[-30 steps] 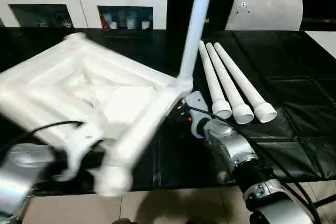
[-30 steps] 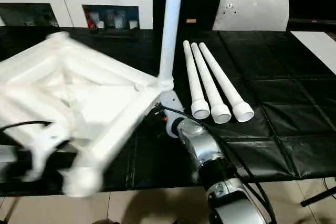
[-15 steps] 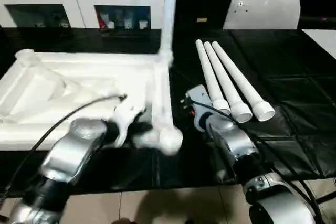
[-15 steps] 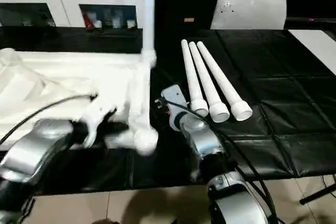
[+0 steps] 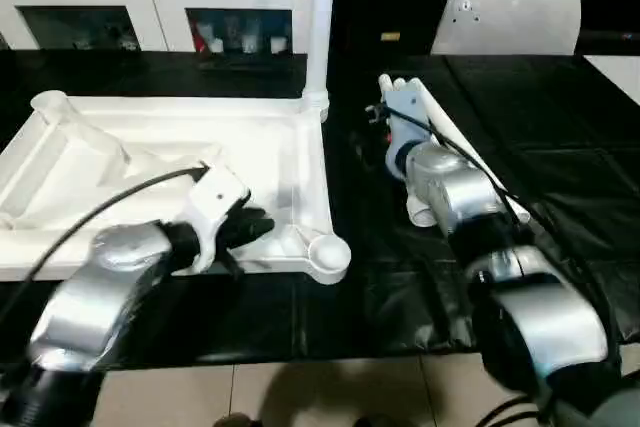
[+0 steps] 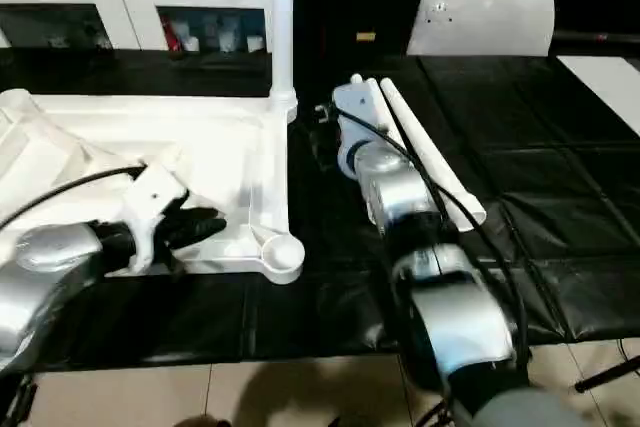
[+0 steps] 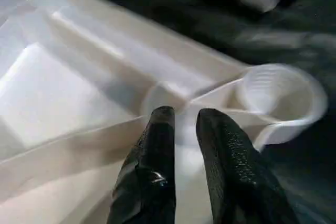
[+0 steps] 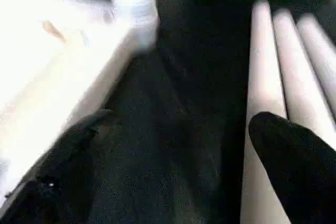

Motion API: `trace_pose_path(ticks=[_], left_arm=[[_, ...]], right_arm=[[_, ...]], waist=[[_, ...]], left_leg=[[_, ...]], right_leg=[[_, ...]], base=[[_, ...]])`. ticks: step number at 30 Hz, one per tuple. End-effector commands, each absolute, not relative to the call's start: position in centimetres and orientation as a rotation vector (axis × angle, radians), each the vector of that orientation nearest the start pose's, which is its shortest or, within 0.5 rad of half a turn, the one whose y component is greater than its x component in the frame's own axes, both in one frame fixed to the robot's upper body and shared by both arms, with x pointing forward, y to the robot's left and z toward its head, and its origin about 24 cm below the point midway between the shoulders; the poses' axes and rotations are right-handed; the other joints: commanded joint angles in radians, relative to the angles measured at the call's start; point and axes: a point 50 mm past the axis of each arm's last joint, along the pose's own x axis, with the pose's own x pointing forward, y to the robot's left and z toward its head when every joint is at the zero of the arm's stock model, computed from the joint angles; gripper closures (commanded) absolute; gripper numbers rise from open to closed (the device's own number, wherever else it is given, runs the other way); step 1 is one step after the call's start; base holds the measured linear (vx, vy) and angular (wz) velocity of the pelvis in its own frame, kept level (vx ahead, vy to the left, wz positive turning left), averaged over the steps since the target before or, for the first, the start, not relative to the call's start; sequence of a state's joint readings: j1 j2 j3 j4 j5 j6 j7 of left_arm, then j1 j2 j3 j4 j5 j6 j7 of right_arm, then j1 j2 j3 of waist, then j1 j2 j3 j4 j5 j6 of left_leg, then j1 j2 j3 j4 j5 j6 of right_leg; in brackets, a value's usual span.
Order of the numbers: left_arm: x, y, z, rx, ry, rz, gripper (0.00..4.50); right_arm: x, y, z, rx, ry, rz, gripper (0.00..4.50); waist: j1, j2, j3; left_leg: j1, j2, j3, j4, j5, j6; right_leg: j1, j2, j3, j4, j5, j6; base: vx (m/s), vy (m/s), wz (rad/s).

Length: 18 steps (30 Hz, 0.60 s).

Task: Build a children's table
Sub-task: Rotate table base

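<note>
1. Left eye view: the tabletop lies underside up on the black mat, ribs and corner sockets facing upward.
2. One leg stands upright in the tabletop's far corner socket on the robot's right.
3. The near socket on that same side is an open round cup with nothing in it.
4. Another open socket shows at the tabletop's far corner on the robot's left.
5. Left gripper hovers over the tabletop's ribbed underside just beside the near socket; its two black fingers stand slightly parted with a narrow gap, grasping nothing.
6. Loose legs lie side by side on the mat, to the robot's right of the tabletop and apart from it.
7. Right gripper sits over the mat between the tabletop's edge and the loose legs; its jaws are spread wide and released, one finger near the tabletop, the other over the nearest loose leg.
8. A white panel stands upright past the mat's far edge, beyond the loose legs.
9. White cabinets stand beyond the tabletop's far edge.
</note>
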<state>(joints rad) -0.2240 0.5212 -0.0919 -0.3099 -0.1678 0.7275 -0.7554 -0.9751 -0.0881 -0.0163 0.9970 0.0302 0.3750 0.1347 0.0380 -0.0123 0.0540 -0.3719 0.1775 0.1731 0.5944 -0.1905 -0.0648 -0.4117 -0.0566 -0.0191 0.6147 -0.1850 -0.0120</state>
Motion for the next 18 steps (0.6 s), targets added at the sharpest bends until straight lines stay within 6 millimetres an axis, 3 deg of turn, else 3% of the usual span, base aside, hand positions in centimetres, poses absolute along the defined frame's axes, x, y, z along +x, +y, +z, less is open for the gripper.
trace_pose_path(ticks=[1, 9, 18], left_arm=[[25.7, 16.5, 10.9, 0.292, 0.373, -0.833, 3.29], [24.4, 15.7, 11.4, 0.284, 0.372, -0.890, 2.63], [24.3, 15.6, 11.4, 0.304, 0.387, -0.887, 1.78]], right_arm=[[39.9, -11.3, 8.9, -0.116, 0.460, 0.203, 0.00], [39.9, -12.3, 8.2, -0.172, 0.543, 0.113, 0.00], [39.5, -13.0, 7.1, -0.112, 0.616, 0.077, 0.00]], waist=[[-0.002, 0.010, -0.066], [-0.005, -0.003, -0.061], [-0.006, 0.000, -0.061]], left_leg=[[0.014, 0.034, -0.002, -0.062, -0.161, -0.021], [0.007, 0.031, -0.001, -0.059, -0.174, -0.024], [0.007, 0.029, -0.003, -0.056, -0.210, -0.033]], right_leg=[[0.047, -0.054, 0.031, -0.049, -0.086, -0.220], [0.046, -0.055, 0.031, -0.050, -0.145, -0.196], [0.040, -0.053, 0.031, -0.052, -0.193, -0.177]], base=[[0.000, 0.000, 0.00], [0.000, 0.000, 0.00], [0.000, 0.000, 0.00]])
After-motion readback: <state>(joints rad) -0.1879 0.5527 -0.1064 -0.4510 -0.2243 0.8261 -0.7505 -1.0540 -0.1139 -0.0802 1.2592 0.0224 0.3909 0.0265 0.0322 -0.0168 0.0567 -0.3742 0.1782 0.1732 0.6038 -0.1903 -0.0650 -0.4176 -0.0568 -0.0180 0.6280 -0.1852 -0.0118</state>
